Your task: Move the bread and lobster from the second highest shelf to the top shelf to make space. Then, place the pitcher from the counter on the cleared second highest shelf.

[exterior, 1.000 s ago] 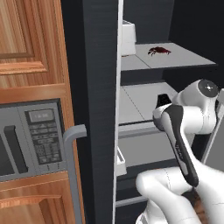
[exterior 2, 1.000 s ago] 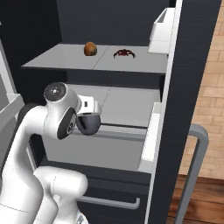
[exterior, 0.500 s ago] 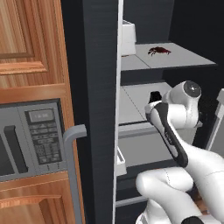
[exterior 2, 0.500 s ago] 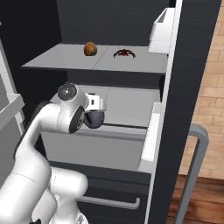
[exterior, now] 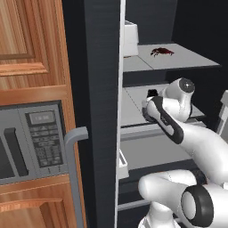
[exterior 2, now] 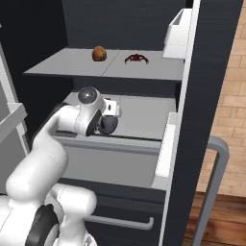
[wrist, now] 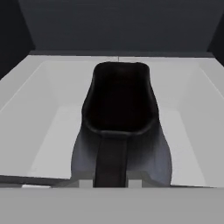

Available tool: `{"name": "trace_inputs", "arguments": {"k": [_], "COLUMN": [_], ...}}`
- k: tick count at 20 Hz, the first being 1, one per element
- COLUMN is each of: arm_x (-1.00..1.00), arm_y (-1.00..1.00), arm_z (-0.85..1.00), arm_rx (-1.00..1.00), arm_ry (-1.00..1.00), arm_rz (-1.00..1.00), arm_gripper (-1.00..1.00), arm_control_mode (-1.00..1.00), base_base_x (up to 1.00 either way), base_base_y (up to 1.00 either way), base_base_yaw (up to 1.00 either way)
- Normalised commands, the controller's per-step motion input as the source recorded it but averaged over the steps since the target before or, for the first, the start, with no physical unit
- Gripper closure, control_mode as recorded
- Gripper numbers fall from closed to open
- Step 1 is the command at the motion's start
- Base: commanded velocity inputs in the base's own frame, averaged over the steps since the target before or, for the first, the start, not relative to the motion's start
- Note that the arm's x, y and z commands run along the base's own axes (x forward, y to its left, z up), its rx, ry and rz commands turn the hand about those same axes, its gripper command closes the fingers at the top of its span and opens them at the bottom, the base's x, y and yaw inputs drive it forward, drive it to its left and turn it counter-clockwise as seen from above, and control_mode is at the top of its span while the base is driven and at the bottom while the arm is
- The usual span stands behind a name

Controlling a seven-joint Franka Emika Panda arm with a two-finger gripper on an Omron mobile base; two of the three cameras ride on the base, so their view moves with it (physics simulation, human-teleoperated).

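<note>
The arm has swung the pitcher [exterior 2: 109, 124] forward into the fridge, over the second highest shelf [exterior 2: 144, 115]. The gripper [exterior 2: 111, 108] is clamped on it. Bread [exterior 2: 99, 53] and lobster [exterior 2: 136, 58] sit apart on the top shelf [exterior 2: 62, 68].

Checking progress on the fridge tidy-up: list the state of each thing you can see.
Bread: resting on the top shelf.
Lobster: lying on the top shelf, right of the bread.
Pitcher: held in the gripper, over the second shelf.
Gripper: shut on the pitcher.
Fridge door: open.

Wooden cabinets [exterior: 26, 44], built-in microwave [exterior: 31, 138], brick wall [exterior 2: 230, 105], wooden floor [exterior 2: 226, 216].
</note>
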Motion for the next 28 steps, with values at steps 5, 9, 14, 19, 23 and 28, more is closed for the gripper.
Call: {"name": "trace_inputs", "arguments": {"k": [5,9,14,19,23,28], "arm_x": [0.68,0.71,0.74,0.49,0.03,0.0], "arm_y": [0.0,0.0,0.0,0.0,-0.06,-0.06], "arm_z": [-0.29,-0.31,-0.28,-0.3,-0.28,-0.17], "arm_rx": [0.0,0.0,0.0,0.0,0.0,0.0], "arm_ry": [0.0,0.0,0.0,0.0,-0.02,-0.03], "arm_rz": [0.0,0.0,0.0,0.0,0.0,0.0], "arm_gripper": [1.0,1.0,1.0,-1.0,-1.0,-1.0], "arm_control_mode": [-1.0,-1.0,-1.0,-1.0,-1.0,-1.0], "base_base_x": [0.0,0.0,0.0,0.0,0.0,0.0], "base_base_y": [0.0,0.0,0.0,0.0,0.0,0.0], "base_base_yaw": [0.0,0.0,0.0,0.0,0.0,0.0]}}
